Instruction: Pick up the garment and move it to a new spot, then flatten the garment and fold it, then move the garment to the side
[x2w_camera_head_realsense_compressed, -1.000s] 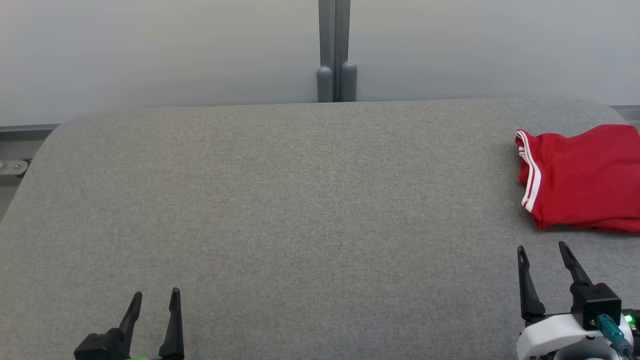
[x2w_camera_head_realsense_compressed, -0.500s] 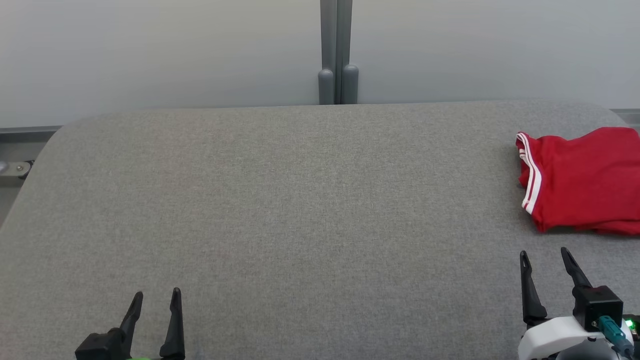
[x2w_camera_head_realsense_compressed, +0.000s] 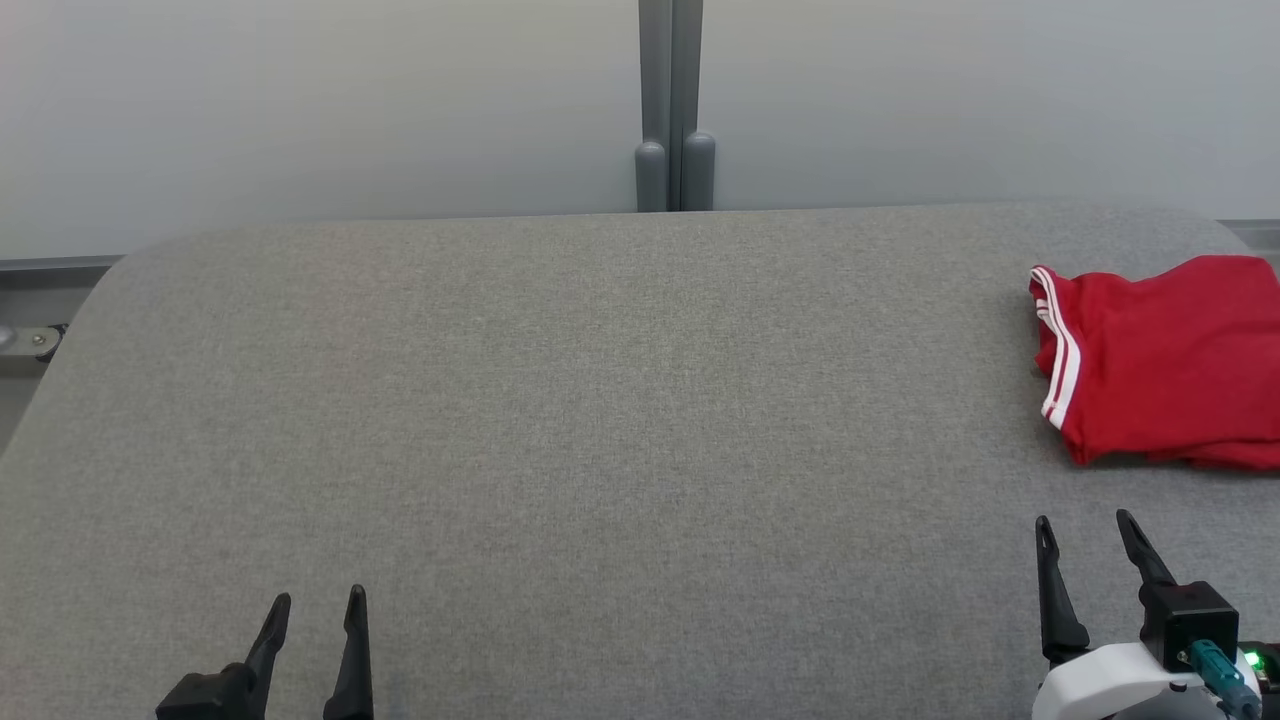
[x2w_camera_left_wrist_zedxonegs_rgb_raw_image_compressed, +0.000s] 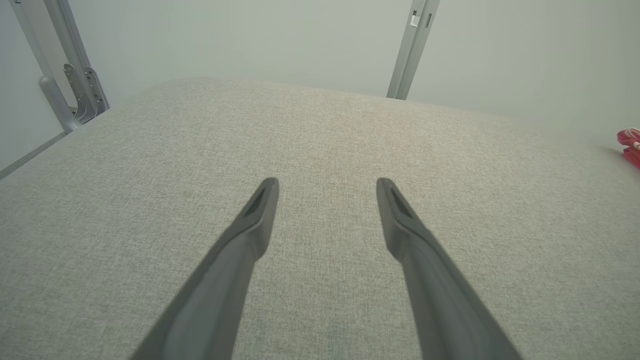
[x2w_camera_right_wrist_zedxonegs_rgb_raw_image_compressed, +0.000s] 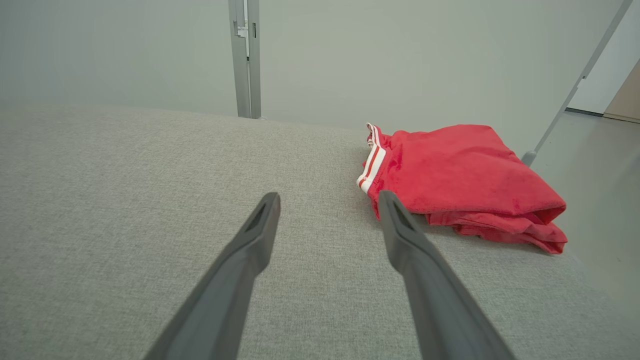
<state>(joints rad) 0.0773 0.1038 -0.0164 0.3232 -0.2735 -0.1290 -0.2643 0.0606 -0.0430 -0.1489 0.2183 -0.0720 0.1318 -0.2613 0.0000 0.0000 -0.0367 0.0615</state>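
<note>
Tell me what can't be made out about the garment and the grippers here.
Garment: head view, its right part is cut off by the right edge.
Garment's type: right wrist view, folded layers hide its shape.
Left gripper: head view, its base is cut off by the bottom edge.
Right gripper: head view, its wrist is cut off by the bottom edge.

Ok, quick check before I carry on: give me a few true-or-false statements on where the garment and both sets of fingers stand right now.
1. The red garment lies folded on the right side of the table. True.
2. The right gripper is shut on the garment. False: its fingers are spread, short of the cloth, holding nothing.
3. The left gripper is open above the table. True.
4. The garment's trim has blue stripes. False: they are white.
</note>
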